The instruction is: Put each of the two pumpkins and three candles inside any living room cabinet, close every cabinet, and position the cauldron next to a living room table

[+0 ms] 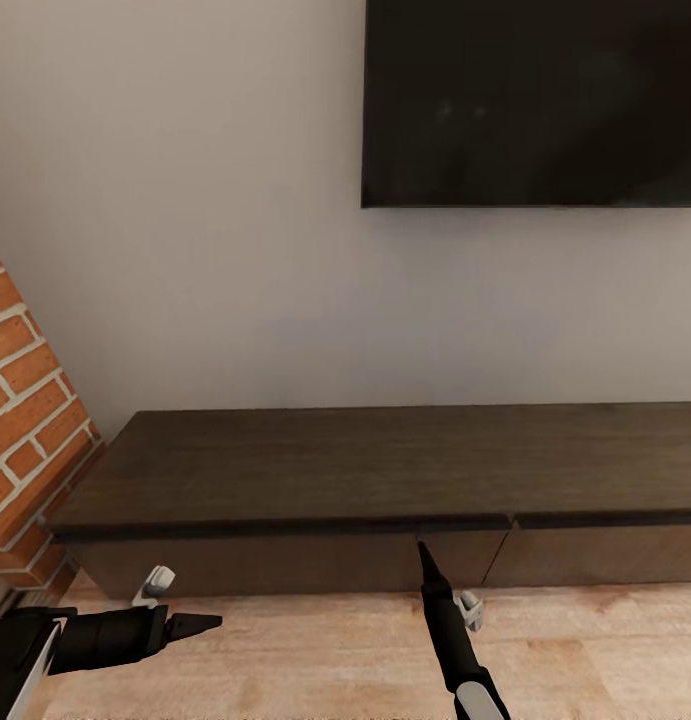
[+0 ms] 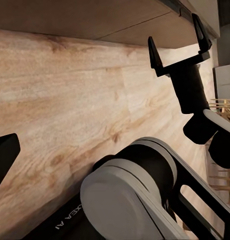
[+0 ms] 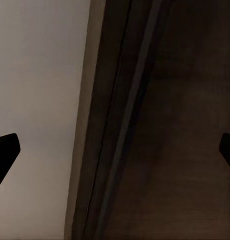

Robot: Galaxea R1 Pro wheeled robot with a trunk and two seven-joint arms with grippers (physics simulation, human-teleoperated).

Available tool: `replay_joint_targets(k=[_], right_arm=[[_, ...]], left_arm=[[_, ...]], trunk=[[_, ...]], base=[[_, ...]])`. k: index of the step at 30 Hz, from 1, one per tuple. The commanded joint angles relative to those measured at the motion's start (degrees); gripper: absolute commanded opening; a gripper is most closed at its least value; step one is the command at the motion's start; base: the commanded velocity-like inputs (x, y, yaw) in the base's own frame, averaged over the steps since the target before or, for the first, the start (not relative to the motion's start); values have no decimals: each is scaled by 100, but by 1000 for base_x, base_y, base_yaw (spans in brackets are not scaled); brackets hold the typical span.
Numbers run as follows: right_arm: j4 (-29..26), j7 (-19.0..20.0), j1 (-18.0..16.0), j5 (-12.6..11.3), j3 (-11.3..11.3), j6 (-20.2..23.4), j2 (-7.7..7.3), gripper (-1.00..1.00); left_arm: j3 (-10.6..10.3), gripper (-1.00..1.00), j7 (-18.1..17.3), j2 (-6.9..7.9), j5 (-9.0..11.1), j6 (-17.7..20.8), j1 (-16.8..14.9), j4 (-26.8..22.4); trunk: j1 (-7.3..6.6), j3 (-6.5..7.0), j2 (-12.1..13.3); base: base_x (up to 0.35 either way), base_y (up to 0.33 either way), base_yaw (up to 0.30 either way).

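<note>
The long, low dark-brown cabinet [image 1: 385,470] runs along the wall, and its flat drawer fronts [image 1: 285,560] look shut. My right gripper [image 1: 425,558] points at the front just left of a drawer seam. It is open and empty, and it also shows as the right gripper [image 2: 177,41] from the side. Its fingertips [image 3: 5,152] frame the cabinet's top edge [image 3: 124,120] at close range. My left gripper [image 1: 197,625] hangs low over the floor, pointing right, open and empty. The pumpkins, candles, cauldron and table are out of view.
A black TV screen [image 1: 535,100] hangs on the beige wall above the cabinet. A red brick wall [image 1: 25,420] slants in at the left, next to the cabinet's left end. Light wood plank floor [image 1: 315,650] lies in front of the cabinet.
</note>
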Motion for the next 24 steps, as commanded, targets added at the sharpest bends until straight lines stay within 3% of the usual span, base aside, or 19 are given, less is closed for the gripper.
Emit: replay_joint_targets(k=[1, 5, 9, 18, 24], right_arm=[[0, 2, 0, 0, 0, 0, 0, 100], [-2, 37, 0, 0, 0, 11, 0, 100], [-3, 108, 0, 0, 2, 69, 0, 100], [0, 241, 0, 0, 6, 104, 0, 100], [1, 638, 0, 0, 4, 197, -1, 100]], left_arm=[[0, 100, 0, -5, 1, 1, 0, 0], [-5, 100, 0, -4, 3, 1, 0, 0], [-2, 100, 0, 1, 9, 1, 0, 0], [-1, 100, 0, -2, 10, 1, 0, 0], [-4, 100, 0, 0, 6, 1, 0, 0]], trunk=[[1, 0, -1], [1, 0, -1], [88, -72, -162], [88, -72, -162], [88, -72, -162]], base=[[0, 0, 0], [0, 0, 0], [0, 0, 0], [0, 0, 0], [0, 0, 0]])
